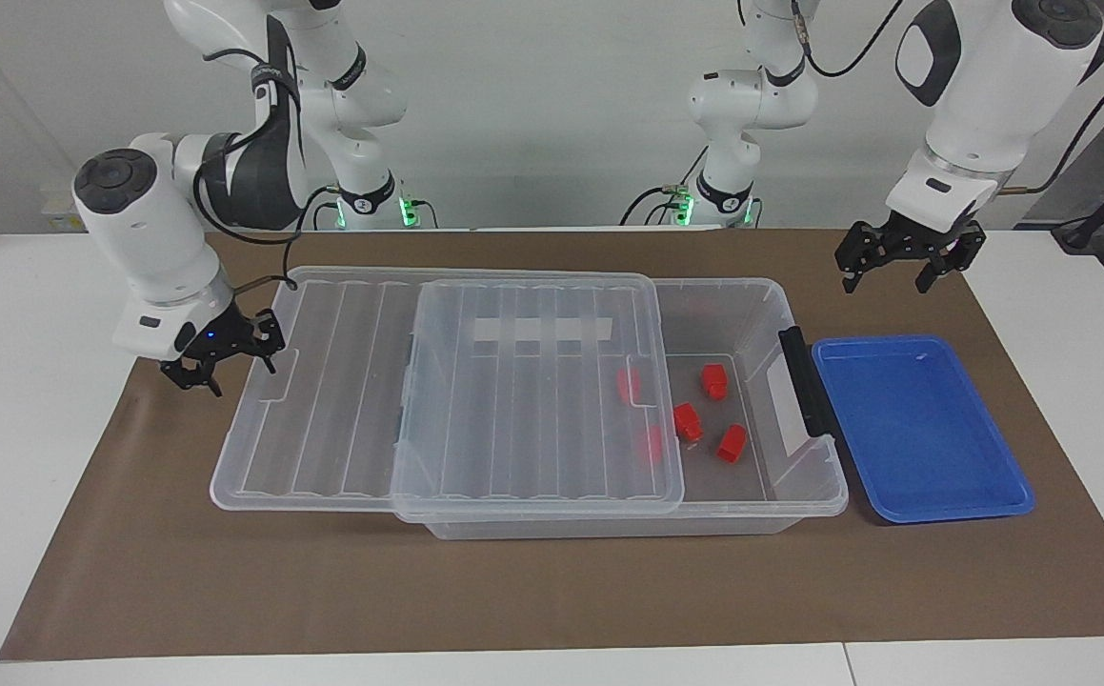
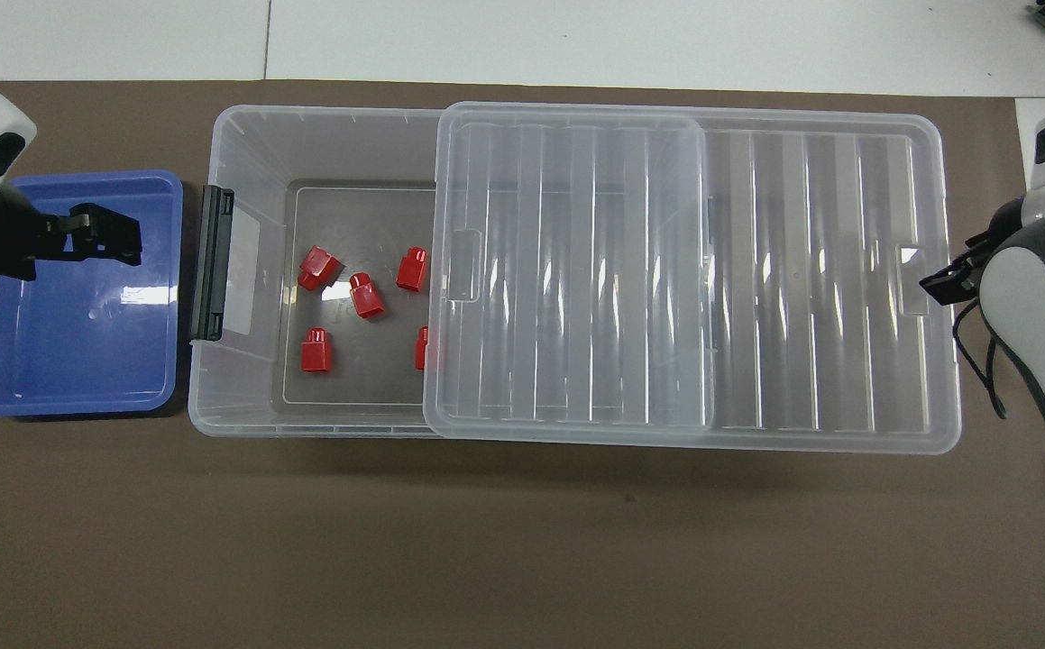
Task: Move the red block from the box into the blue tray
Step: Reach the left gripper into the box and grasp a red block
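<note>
The clear box [image 1: 769, 297] lies along the middle of the brown mat. Its ribbed lid [image 1: 342, 400] is slid toward the right arm's end and leaves the box end beside the blue tray [image 1: 923, 429] uncovered. Several red blocks [image 1: 713, 379] lie on the box floor there; two of them show through the lid's edge. My right gripper [image 1: 228, 367] is at the lid's end rim, open, with one finger just inside the rim. My left gripper [image 1: 904, 272] hangs open and empty over the tray. In the overhead view the blocks [image 2: 366, 296], tray [image 2: 71, 342], lid [image 2: 802, 270], left gripper [image 2: 112, 243] and right gripper [image 2: 937, 287] show.
A black clip [image 1: 804, 381] stands on the box end beside the tray. The brown mat [image 1: 513, 591] covers the table between white borders. The lid overhangs the box toward the right arm's end.
</note>
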`<state>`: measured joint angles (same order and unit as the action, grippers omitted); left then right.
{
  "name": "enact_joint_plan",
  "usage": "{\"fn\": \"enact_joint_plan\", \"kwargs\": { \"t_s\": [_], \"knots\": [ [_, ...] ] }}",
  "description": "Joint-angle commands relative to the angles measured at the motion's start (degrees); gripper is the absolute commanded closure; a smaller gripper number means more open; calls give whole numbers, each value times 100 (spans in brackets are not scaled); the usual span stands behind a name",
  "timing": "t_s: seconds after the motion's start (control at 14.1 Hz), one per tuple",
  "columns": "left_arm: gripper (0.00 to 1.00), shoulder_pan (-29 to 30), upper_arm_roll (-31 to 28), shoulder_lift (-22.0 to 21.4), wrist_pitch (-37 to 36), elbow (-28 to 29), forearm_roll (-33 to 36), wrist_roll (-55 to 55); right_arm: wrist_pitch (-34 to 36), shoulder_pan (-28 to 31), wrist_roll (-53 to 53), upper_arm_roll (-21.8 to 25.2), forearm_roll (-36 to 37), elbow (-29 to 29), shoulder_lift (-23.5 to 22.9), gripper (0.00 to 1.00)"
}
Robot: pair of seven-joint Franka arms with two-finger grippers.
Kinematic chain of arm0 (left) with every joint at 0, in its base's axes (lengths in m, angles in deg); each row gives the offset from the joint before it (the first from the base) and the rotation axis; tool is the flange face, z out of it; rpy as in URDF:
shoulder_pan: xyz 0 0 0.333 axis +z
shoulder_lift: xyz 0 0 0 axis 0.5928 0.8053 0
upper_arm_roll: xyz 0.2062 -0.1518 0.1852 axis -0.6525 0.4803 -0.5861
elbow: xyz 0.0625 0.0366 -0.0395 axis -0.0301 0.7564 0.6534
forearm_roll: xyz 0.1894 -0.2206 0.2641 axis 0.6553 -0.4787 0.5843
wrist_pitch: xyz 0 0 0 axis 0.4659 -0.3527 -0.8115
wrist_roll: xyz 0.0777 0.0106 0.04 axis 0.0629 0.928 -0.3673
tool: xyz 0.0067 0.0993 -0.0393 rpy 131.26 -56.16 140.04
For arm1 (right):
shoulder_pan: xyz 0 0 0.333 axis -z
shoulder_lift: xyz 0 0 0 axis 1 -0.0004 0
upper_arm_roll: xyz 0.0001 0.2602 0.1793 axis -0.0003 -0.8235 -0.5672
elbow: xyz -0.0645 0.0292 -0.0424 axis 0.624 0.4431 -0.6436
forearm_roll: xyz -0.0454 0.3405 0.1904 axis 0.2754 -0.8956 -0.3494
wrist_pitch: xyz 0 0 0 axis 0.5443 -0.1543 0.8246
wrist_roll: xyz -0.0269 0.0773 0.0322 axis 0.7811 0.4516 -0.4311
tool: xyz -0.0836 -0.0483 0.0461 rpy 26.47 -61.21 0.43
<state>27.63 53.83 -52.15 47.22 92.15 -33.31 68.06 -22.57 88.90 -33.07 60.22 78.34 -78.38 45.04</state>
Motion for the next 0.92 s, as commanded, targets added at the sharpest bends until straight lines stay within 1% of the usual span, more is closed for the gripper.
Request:
{"fn": "enact_joint_plan", "kwargs": {
  "t_s": [0.0, 0.07, 0.21, 0.28, 0.36, 0.43, 0.5, 0.57, 0.64, 0.71, 0.85],
  "knots": [
    [0, -453, -34, -145, 716, 502, -30, -1296, 93, 28, 301, 15, -3, 70, -14, 25],
    [0, -550, -43, -22, 814, 467, -21, -1378, 93, 19, 301, 15, -21, 70, -14, 25],
    [0, -787, -61, 416, 1069, 414, -4, -1640, 93, 19, 292, 15, -56, 70, -14, 24],
    [0, -944, -61, 645, 1226, 440, 49, -2086, 84, 19, 292, 15, -56, 70, -14, 23],
    [0, -1024, -61, 769, 1506, 501, 84, -2569, 84, 19, 266, 15, -65, 79, 3, 22],
    [0, -1043, -61, 874, 1735, 580, 93, -2696, 101, 19, 231, 15, -65, 96, 29, 21],
    [0, -1051, -61, 971, 1790, 599, 102, -2714, 110, 2, 213, -3, -65, 105, 64, 21],
    [0, -1156, -70, 1190, 1799, 555, 172, -2758, 128, -16, 152, -11, -65, 105, 126, 20],
    [0, -1427, -87, 1435, 1808, 511, 346, -2846, 180, -25, 30, -20, -65, 105, 231, 19],
    [0, -1482, -79, 1525, 1851, 563, 426, -2977, 320, -33, -154, -46, -65, 105, 319, 18],
    [0, -1508, -87, 1499, 2114, 948, 427, -3153, 566, -68, -506, -64, -56, 105, 486, 17]
  ]
}}
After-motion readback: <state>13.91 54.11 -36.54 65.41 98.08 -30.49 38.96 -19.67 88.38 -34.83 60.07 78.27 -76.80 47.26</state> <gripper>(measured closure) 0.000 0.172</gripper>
